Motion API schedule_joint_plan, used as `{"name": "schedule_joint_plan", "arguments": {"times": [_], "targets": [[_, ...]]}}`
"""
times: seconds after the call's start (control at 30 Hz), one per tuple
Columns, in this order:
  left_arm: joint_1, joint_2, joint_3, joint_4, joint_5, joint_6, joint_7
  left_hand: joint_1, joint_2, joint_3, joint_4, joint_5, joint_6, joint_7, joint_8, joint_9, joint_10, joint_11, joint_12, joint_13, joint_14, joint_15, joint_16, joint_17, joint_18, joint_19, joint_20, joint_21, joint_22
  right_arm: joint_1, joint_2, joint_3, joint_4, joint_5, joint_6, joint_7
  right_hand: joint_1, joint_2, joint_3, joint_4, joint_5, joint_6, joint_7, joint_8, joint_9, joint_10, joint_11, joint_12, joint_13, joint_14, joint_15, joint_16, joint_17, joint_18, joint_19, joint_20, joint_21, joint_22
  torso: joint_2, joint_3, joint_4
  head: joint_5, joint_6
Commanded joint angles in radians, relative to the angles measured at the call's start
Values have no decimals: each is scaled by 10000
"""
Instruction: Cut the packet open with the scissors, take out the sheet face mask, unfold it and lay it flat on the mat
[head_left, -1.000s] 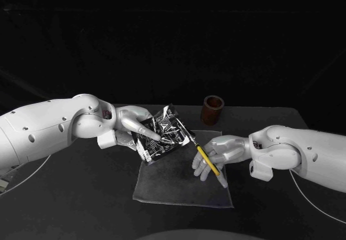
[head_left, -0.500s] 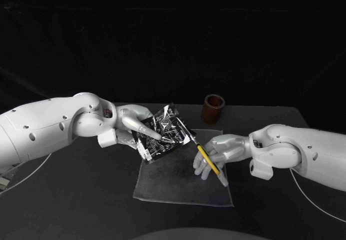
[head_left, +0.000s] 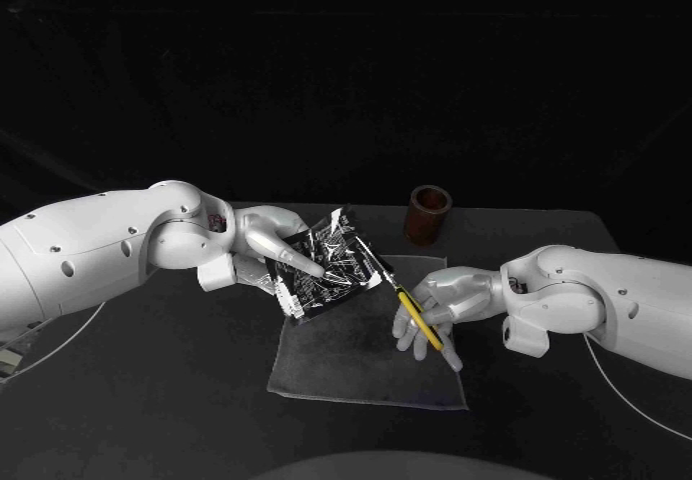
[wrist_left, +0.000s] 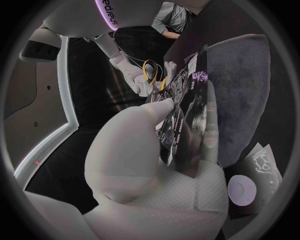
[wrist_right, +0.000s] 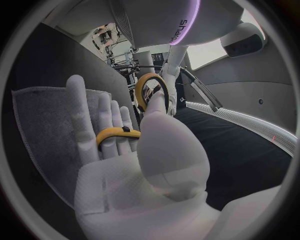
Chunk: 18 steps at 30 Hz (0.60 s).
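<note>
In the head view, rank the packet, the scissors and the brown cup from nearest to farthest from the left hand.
1. packet, held in the left hand.
2. scissors, blades at the packet's right edge.
3. brown cup, farther back and right.

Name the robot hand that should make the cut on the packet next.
Right. The right robot hand holds the scissors, their blades by the edge of the packet; the left robot hand is busy holding it up over the mat.
</note>
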Motion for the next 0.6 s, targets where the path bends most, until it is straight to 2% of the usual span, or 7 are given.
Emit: {"name": "schedule_joint_plan", "arguments": {"times": [0.03,0.23,0.33,0.43,0.5,0.53,0.6], "targets": [[2,22,-5,4,-85,248,-30,7,65,-21,-56,34,50,-5,69,1427,82,-4,30,11,-4,-83,46,8,160,14,-44,34,13,16,-6,14,-20,-76,-3,45,101,358,-102,9,-30,990,-28,112,153,2633,-448,122,108,1408,-558,283,251,894,57,-272,-64,-25,1,-4,-1,6,-26],[3,37,-9,10,-103,270,-39,7,65,-21,-56,34,51,-5,69,1428,82,-4,30,11,-4,-83,46,10,160,14,-44,35,14,17,1,14,-36,-34,-428,224,284,619,-239,4,-28,1364,-291,330,579,3245,-709,291,388,1795,-800,685,822,881,445,-521,16,2,3,-7,8,0,-42],[3,40,-11,22,-110,270,-40,7,65,-20,-55,34,52,-6,68,1434,84,-5,30,12,-5,-84,48,18,160,13,-45,39,17,18,9,14,-27,-11,-679,327,426,804,-257,-19,-26,1583,-466,536,905,3636,-881,465,599,2019,-950,927,1169,881,663,-663,142,69,4,-7,7,-11,-55],[3,44,-13,34,-114,266,-38,7,65,-20,-55,34,52,-6,68,1434,84,-5,30,12,-5,-84,48,18,160,13,-45,39,17,19,18,14,-17,-25,-887,396,544,1001,-256,-26,-21,1752,-631,765,1264,3978,-1041,669,837,2254,-1098,1179,1530,874,858,-800,340,183,-2,-9,5,-1,-85],[4,47,-14,44,-120,259,-33,8,65,-18,-55,34,52,-6,67,1438,85,-5,29,13,-6,-84,49,23,160,12,-45,41,19,19,22,14,2,-44,-1030,419,690,1200,-220,-66,-18,1996,-861,1091,1663,4412,-1258,982,1114,2635,-1298,1505,1901,874,1103,-976,705,393,-1,-9,7,-4,-96],[4,48,-15,49,-127,254,-29,8,65,-18,-55,34,52,-6,67,1438,85,-5,29,13,-6,-84,49,23,160,12,-45,41,19,19,23,14,13,-52,-1101,425,735,1271,-231,-74,-14,2029,-935,1217,1859,4528,-1329,1104,1245,2741,-1368,1623,2073,817,1209,-1049,1104,868,1,-9,7,-4,-118],[4,52,-16,60,-146,244,-13,8,65,-18,-55,34,52,-6,67,1438,85,-5,29,13,-6,-84,49,23,160,12,-45,41,19,19,25,14,35,-66,-1275,432,892,1496,-196,-133,-10,2165,-1121,1559,2336,4822,-1505,1447,1585,3003,-1522,1902,2467,475,1643,-1192,2966,3583,-1,-8,4,-2,-149]]}}
